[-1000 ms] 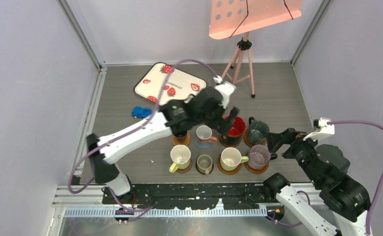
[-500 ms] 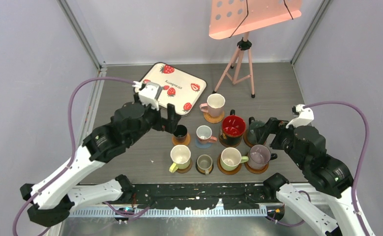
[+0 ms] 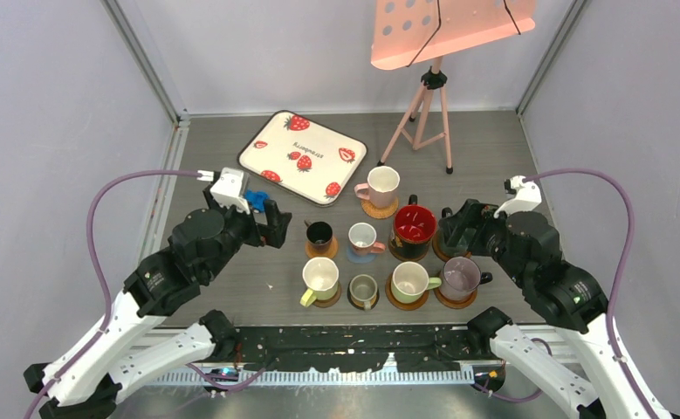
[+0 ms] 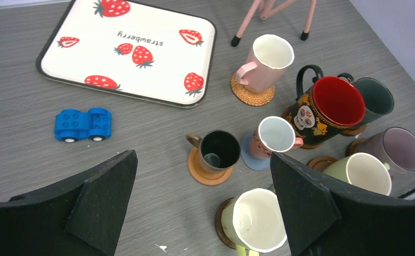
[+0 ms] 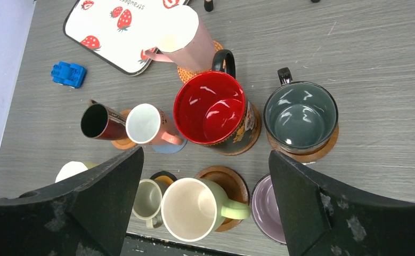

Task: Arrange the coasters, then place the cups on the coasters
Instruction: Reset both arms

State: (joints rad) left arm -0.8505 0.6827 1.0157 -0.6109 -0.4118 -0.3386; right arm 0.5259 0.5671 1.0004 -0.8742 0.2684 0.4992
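Observation:
Several cups stand on coasters in two rows mid-table. A pink cup (image 3: 380,184) sits apart behind them on a woven coaster (image 4: 253,96). The back row holds a small black cup (image 4: 220,152) on an orange coaster (image 4: 202,173), a small pink mug (image 4: 274,136) on a blue coaster (image 5: 169,146), a red-inside dark mug (image 5: 213,109) and a teal mug (image 5: 300,117). In front are a yellow-green cup (image 4: 253,218), a grey cup (image 5: 147,198), a cream cup (image 5: 192,209) and a mauve cup (image 3: 458,276). My left gripper (image 3: 273,223) hangs open left of the black cup. My right gripper (image 3: 456,229) hangs open over the teal mug.
A white strawberry-print tray (image 3: 301,155) lies at the back left. A blue toy car (image 4: 82,124) sits on the table near it. A pink-legged tripod (image 3: 430,113) carrying a pink panel stands at the back right. Walls close in on both sides.
My left arm has drawn back to the left, away from the pink cup, which stands on its woven coaster. My right arm has swung forward over the teal mug.

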